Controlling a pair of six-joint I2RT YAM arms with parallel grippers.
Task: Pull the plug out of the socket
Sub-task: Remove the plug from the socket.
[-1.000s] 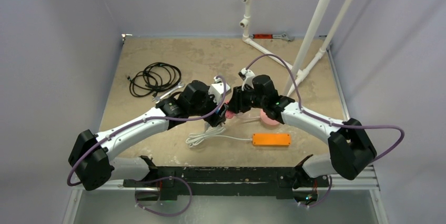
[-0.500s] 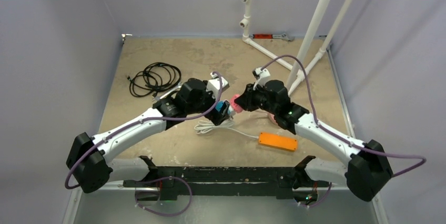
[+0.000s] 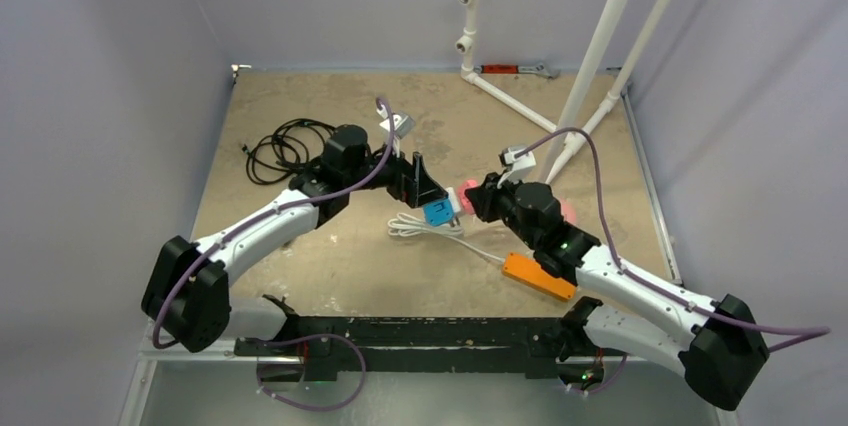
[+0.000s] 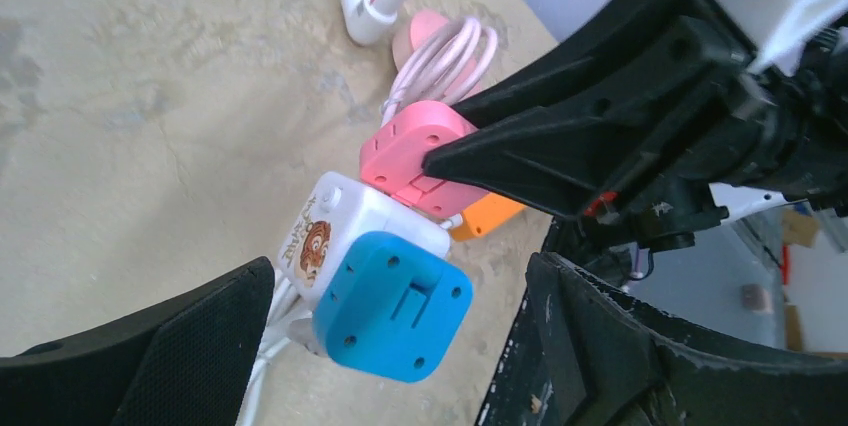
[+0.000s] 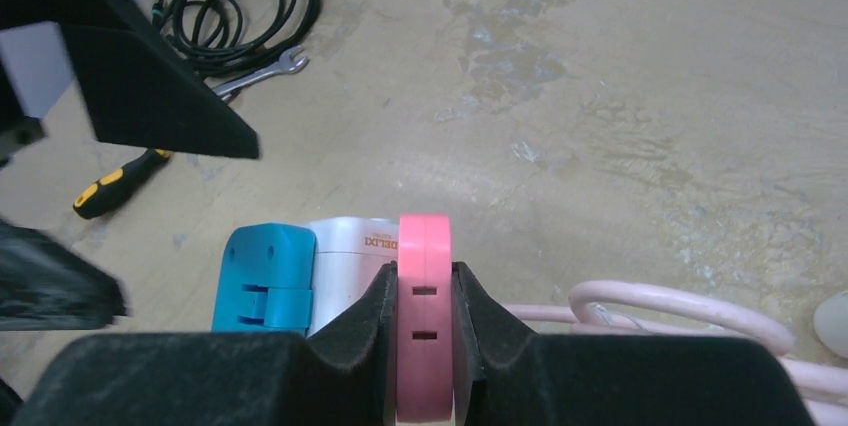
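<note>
1. Sandy worktop [image 3: 300, 106] from above: the left end effector [image 3: 418, 184] has backed off upward and hangs released, clear of the blue plug [image 3: 437, 212] it was pressed against a second ago. The right end effector [image 3: 472, 201] stays clenched on the pink plug [image 3: 463, 190]. The socket [image 3: 540, 276] has been dragged along and now lies tilted at lower right of centre, partly under the right arm. Its white cable [image 3: 420, 231] is bunched just beside the plugs.
2. Left wrist view: the left end effector [image 4: 400, 271] is spread wide around the blue plug [image 4: 395, 311] and touches nothing. Blue plug and pink plug [image 4: 410, 151] both sit against the white cube adapter [image 4: 345, 216]. An orange sliver of socket [image 4: 480, 216] shows behind.
3. Right wrist view: the right end effector [image 5: 425, 306] pinches the pink plug [image 5: 424, 246], which sits flush with the white cube adapter [image 5: 350, 246]. The socket is out of frame. With the left side let go, nothing braces the cube, so I judge a pull would drag everything rather than separate it.
</note>
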